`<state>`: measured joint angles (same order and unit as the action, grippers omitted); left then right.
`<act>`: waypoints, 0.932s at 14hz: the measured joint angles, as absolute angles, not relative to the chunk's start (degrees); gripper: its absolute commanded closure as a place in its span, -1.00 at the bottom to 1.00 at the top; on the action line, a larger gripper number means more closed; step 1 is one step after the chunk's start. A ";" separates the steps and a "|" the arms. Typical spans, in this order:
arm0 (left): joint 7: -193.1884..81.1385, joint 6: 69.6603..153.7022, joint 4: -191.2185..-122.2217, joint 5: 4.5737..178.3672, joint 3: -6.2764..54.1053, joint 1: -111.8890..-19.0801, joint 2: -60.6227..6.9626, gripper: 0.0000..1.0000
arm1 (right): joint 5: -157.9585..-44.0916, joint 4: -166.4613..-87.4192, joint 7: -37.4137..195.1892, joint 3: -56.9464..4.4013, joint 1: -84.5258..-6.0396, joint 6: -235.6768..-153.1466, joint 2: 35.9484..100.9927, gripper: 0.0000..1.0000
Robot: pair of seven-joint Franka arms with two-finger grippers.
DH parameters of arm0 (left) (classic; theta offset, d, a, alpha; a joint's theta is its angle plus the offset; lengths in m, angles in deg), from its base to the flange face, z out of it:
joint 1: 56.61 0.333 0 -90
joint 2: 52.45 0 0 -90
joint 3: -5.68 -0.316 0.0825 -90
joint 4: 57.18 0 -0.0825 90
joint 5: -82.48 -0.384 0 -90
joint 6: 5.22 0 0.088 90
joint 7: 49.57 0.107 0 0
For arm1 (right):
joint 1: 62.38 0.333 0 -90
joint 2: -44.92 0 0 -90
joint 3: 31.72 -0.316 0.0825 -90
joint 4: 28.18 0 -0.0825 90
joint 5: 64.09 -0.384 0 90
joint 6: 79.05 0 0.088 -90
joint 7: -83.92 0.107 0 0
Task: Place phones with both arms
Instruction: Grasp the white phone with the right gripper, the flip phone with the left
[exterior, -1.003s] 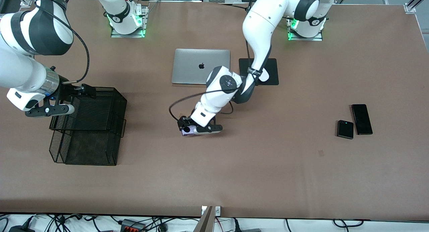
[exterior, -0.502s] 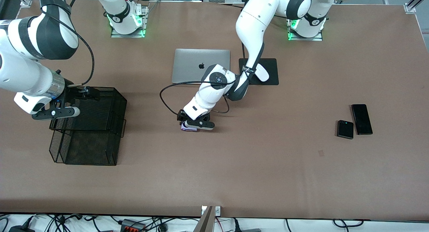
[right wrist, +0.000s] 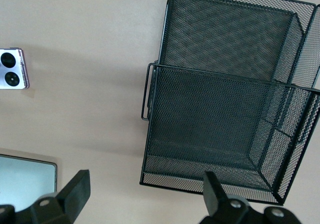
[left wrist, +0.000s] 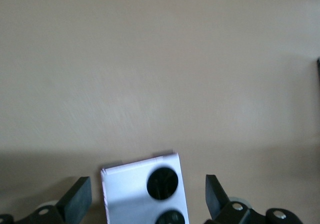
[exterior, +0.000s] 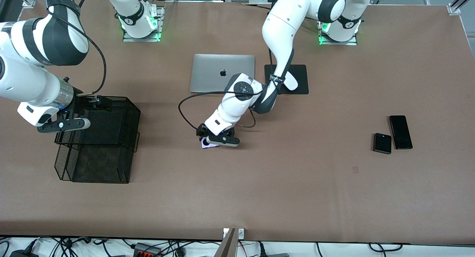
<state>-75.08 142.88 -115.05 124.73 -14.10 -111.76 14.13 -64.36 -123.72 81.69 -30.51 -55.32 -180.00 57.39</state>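
The lilac-white phone [exterior: 205, 143] lies flat on the table near its middle, lenses up. My left gripper [exterior: 213, 140] stands open just above it, a finger on each side and clear of its edges. The left wrist view shows that phone [left wrist: 131, 194] between the fingertips [left wrist: 79, 199] of the left gripper [left wrist: 146, 198]. The squarish black phone [exterior: 382, 143] and the longer black slab [exterior: 400, 132] lie side by side toward the left arm's end. My right gripper [exterior: 63, 124] hangs open and empty over the black mesh tray [exterior: 96, 164].
A closed silver laptop [exterior: 222, 73] lies farther from the front camera than the lilac phone. Beside it is a black mouse pad [exterior: 302, 86] with a white mouse [exterior: 291, 82], partly hidden by the left arm. The right wrist view shows the tray [right wrist: 150, 104], lilac phone [right wrist: 11, 68] and laptop [right wrist: 25, 179].
The left gripper set the lilac phone down on the table and opened off it. The right arm shifted only slightly above the tray.
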 measured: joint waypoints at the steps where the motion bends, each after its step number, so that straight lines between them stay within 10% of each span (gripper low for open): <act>1: -75.20 142.86 -115.52 122.48 -12.41 -109.56 12.67 -1.00 | -64.38 -123.64 81.69 -30.52 -55.25 -180.31 57.39 -1.00; 5: -75.05 141.51 -127.07 107.88 -0.73 -94.67 -0.53 -1.00 | -64.65 -123.60 81.69 -30.62 -52.78 -183.16 57.90 -1.00; 13: -42.75 113.36 -140.08 99.76 0.90 -72.61 -20.29 -1.00 | -64.74 -122.59 81.99 -30.91 -40.24 -195.90 68.37 -1.00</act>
<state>-42.75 113.36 -140.08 99.76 0.90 -72.61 -20.29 -64.74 -122.59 81.99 -30.91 -40.24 -195.90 68.37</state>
